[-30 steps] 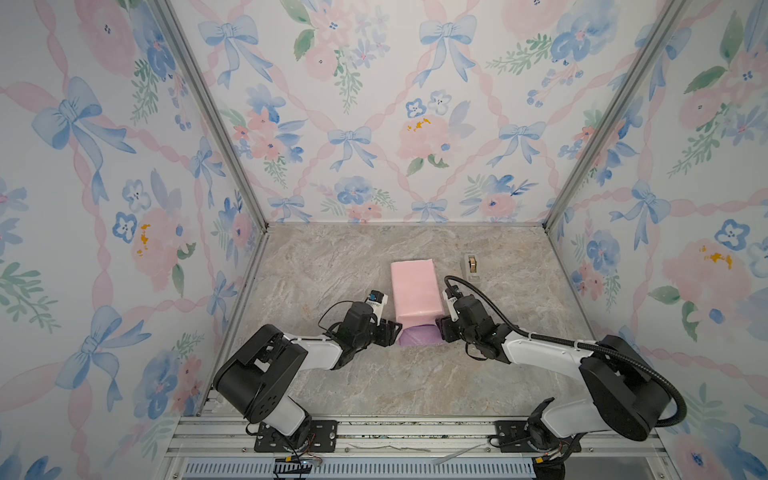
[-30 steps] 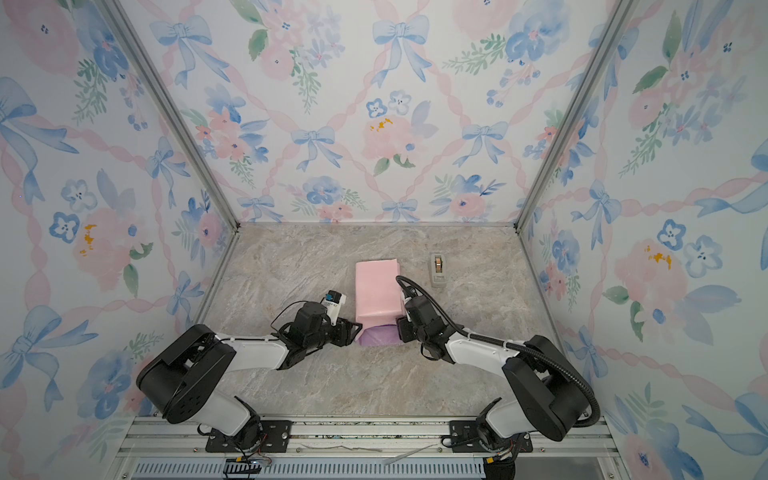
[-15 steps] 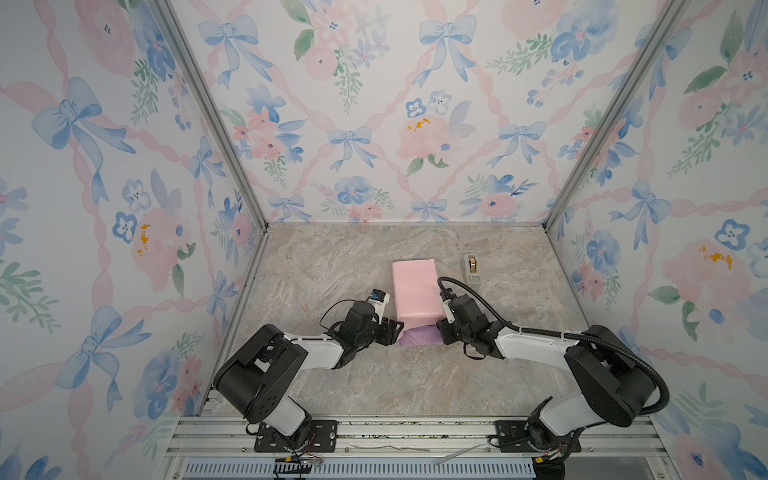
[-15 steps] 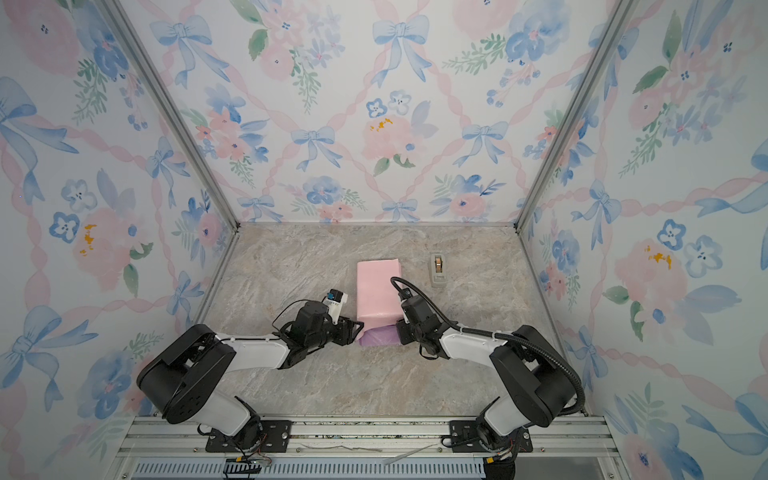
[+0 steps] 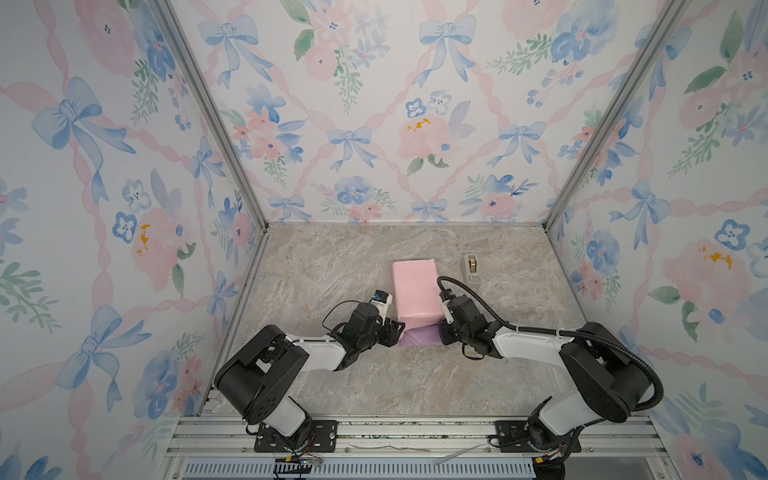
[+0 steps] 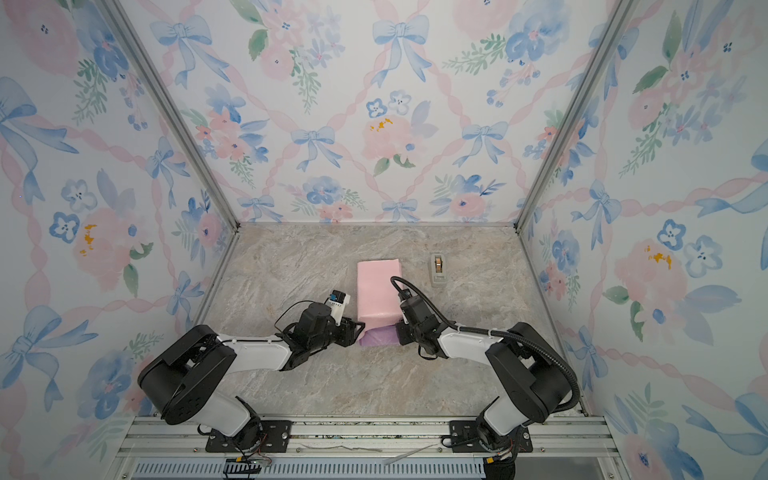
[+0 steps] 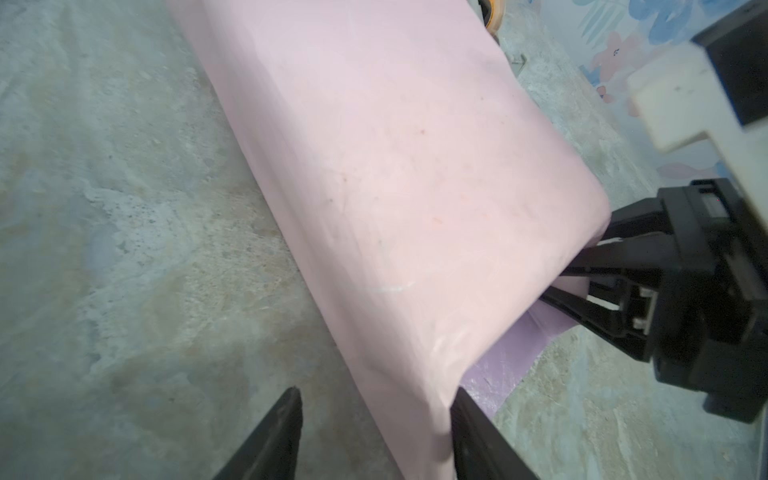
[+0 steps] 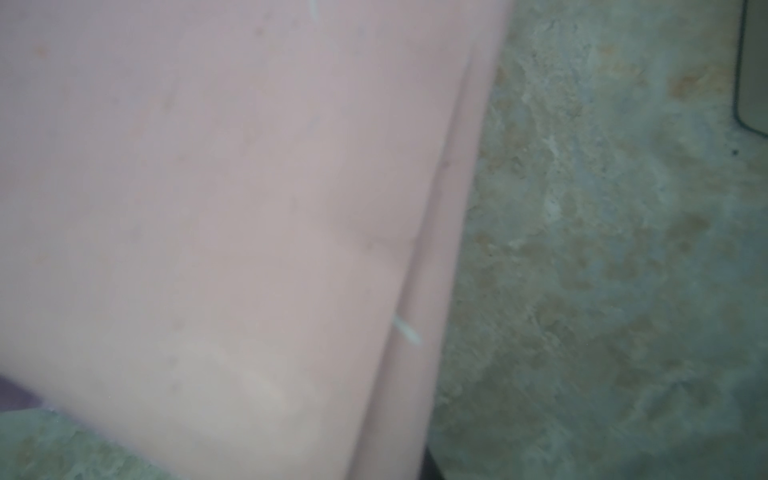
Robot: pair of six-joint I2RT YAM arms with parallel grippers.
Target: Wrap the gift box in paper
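The paper [image 5: 415, 291] [image 6: 378, 291] lies folded over, pale pink side up, with a lilac flap [image 5: 417, 336] sticking out at the near end. The gift box is hidden under it. My left gripper [image 5: 400, 327] [image 7: 378, 432] is at the near left corner and open. The pink edge [image 7: 432, 415] runs between its fingers and touches one. My right gripper [image 5: 439, 330] [image 7: 582, 286] is at the near right corner, its jaws narrowed onto a thin layer of paper. In the right wrist view the pink sheet [image 8: 208, 208] fills most of the frame.
A beige tape dispenser [image 5: 471, 268] [image 6: 437, 270] stands just right of the paper's far end. The marble-look floor [image 5: 332, 270] is boxed in by floral walls on three sides. A metal rail [image 5: 415, 432] carries both arm bases at the front.
The right gripper has pushed in to the paper's near right corner and closed its jaws on the paper. The left gripper's jaws have narrowed slightly; it has stayed in place.
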